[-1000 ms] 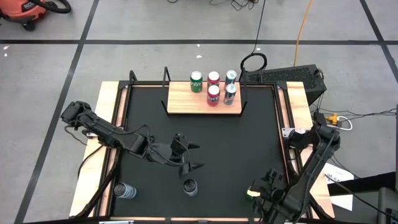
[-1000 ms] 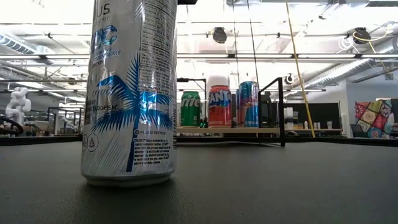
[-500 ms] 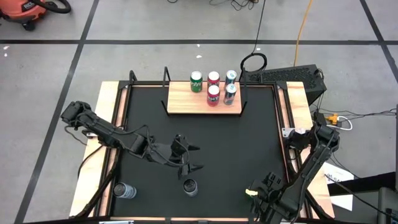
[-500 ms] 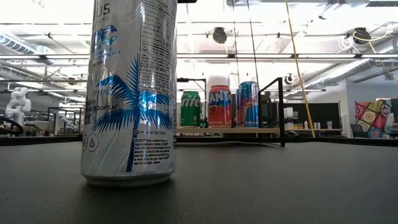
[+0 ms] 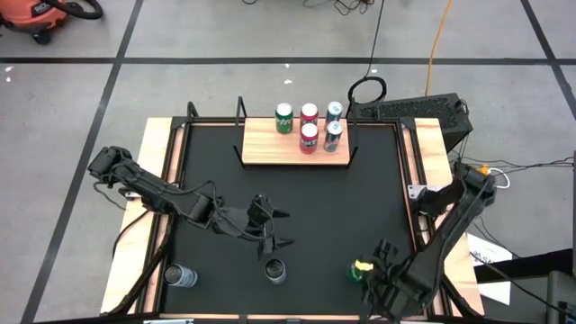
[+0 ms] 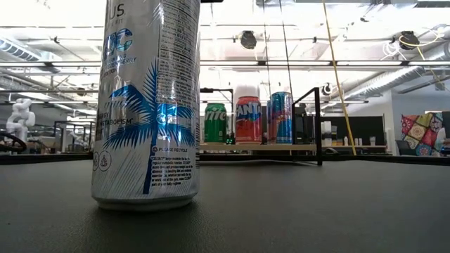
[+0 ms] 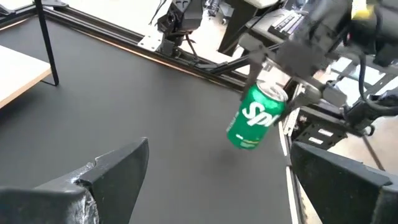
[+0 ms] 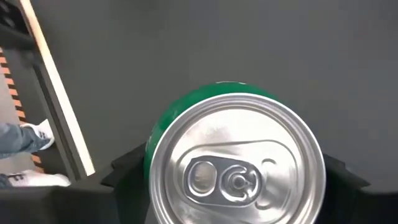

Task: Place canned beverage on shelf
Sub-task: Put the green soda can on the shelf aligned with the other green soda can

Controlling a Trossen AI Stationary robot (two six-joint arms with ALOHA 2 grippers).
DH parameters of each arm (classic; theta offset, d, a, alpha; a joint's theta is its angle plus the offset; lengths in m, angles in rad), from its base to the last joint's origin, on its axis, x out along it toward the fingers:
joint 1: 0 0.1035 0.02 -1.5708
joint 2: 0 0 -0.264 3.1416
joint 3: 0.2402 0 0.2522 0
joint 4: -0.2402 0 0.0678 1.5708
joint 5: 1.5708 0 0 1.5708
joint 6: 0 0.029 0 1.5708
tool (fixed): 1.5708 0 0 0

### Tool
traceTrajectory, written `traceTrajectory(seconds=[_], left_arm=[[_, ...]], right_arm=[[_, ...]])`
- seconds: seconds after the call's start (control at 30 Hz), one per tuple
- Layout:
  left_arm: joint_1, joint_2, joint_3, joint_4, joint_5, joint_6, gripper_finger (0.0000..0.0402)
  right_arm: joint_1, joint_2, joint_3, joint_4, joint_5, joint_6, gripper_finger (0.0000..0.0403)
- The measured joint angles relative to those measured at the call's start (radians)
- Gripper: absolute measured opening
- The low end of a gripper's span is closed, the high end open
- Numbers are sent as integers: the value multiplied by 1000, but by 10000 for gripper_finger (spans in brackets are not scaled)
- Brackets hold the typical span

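Observation:
A green soda can [image 7: 255,118] hangs tilted near the table's front right, and my right gripper [image 5: 364,270] is shut on it. The right wrist view looks down on the can's silver lid [image 8: 236,168]. A tall white-and-blue can [image 5: 274,268] stands upright on its base on the black mat near the front edge, and it looms large in the low view [image 6: 148,105]. My left gripper [image 5: 283,228] hovers just behind this can, open, with nothing between its fingers. The light-wood shelf [image 5: 270,148] lies at the far side and carries several upright cans at its right end [image 6: 247,119]. My right gripper pinches the green can between its two fingers, one finger [image 8: 127,171] on each side of the upper wall [image 8: 152,152] just below the lid. The fingers come from above, slanting down. The can hangs tilted, and its bottom end [image 7: 239,142] looks clear of the mat.
Another silver-topped can [image 5: 180,275] stands on the mat near its front left corner. Thin black rod uprights [image 5: 241,112] rise at the shelf's ends. A keyboard [image 5: 414,110] lies at the far right corner. Bare black mat [image 5: 342,207] stretches between the cans and the shelf.
My right gripper, with the green can in it, has gone a little toward the table's left and far side. The left arm and the white-and-blue can have kept still.

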Motion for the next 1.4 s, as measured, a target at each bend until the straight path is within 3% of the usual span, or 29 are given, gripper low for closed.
traceTrajectory(seconds=[0.1,0.27,0.37,0.47,0.77,0.93,1.2,1.4], left_arm=[[4,0,1,41,11,-27,391],[57,0,2,50,133,-116,391],[100,2,2,50,210,-64,391],[158,6,2,39,280,16,391],[368,6,2,-73,634,212,391],[477,5,2,-88,777,279,391],[592,30,2,-91,942,385,391],[629,62,2,-85,960,463,378]], right_arm=[[-59,-63,0,3,24,-127,295],[-203,-145,3,28,47,-374,295],[-305,-153,3,105,36,-565,295],[-416,-155,3,210,-41,-746,295],[-659,-167,18,420,-129,-1134,295],[-739,-167,42,472,-193,-1233,295],[-811,-166,44,547,-204,-1278,295],[-845,-166,44,544,-202,-1256,295]])
